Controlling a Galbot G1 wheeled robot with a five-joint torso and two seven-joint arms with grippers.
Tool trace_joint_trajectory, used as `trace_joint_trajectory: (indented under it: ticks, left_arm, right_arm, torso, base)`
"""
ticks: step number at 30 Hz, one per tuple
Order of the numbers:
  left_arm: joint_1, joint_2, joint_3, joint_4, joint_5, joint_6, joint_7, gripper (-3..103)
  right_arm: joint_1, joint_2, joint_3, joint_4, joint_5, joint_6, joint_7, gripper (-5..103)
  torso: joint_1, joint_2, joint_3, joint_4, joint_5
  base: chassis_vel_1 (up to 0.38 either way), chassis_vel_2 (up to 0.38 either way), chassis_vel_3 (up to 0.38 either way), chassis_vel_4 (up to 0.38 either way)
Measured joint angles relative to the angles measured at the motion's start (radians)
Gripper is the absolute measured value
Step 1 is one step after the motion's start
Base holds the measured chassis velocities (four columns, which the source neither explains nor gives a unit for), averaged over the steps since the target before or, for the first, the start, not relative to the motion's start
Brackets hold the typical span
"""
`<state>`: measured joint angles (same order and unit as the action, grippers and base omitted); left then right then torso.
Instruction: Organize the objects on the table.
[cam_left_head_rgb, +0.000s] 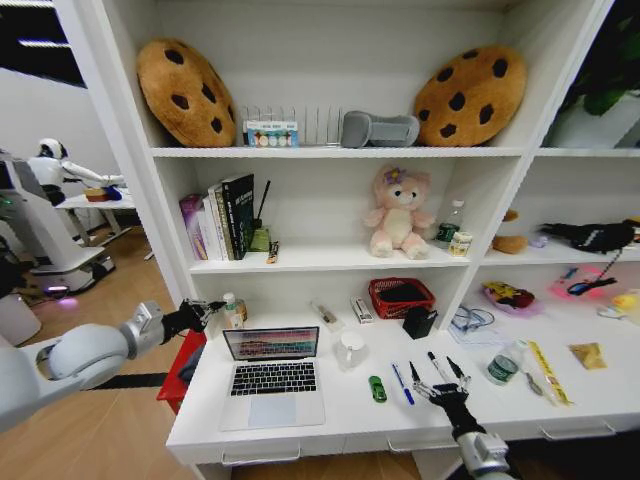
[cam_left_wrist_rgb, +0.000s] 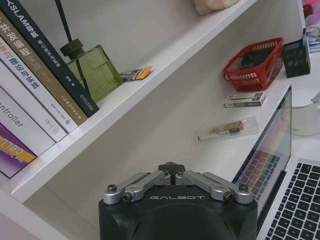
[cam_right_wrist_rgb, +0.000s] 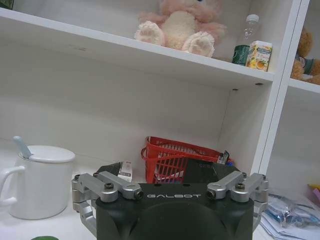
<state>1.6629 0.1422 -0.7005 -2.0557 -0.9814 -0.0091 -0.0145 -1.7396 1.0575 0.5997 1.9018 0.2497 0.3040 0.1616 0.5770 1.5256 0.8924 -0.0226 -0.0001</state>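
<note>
Left gripper (cam_left_head_rgb: 215, 307) jaws closed, right gripper (cam_left_head_rgb: 448, 392) spread.

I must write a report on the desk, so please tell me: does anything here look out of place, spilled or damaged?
Nothing looks spilled or damaged. The loose items do lie scattered on the desk: a green toy car, a blue pen and a black pen beside the open laptop, each at its own angle.
</note>
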Motion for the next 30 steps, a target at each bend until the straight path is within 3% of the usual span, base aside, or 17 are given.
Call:
trace_joint_trajectory:
  ticks: [8,19,25,30]
  left_arm:
    - [0.011,0.012,-0.016,0.043,0.001,-0.002,-0.019,0]
    - [-0.009,-0.039,-0.005,0.087,0.026,0.026,-0.046,0]
    - [-0.012,-0.029,-0.016,0.088,0.011,0.05,-0.069,0]
    - [-0.009,-0.051,0.008,0.085,0.055,0.064,-0.07,0]
  right_arm:
    - [0.001,0.022,-0.025,-0.012,-0.018,-0.002,0.004,100]
    - [0.007,0.025,-0.039,-0.008,-0.026,-0.017,0.013,100]
    - [0.019,0.032,-0.06,-0.009,-0.028,-0.029,0.019,100]
    - [0.023,0.036,-0.069,-0.009,-0.03,-0.032,0.021,100]
  torso:
    - [0.0,0.0,0.0,0.0,0.0001]
    - [0.0,0.0,0.0,0.0001,-0.0002]
    - [0.0,0.0,0.0,-0.0002,0.0003]
    - [0.0,0.0,0.0,0.0,0.0]
  base:
    - [0.0,0.0,0.0,0.0]
    - [0.0,0.0,0.0,0.0]
    - [0.0,0.0,0.0,0.0]
    - [0.0,0.0,0.0,0.0]
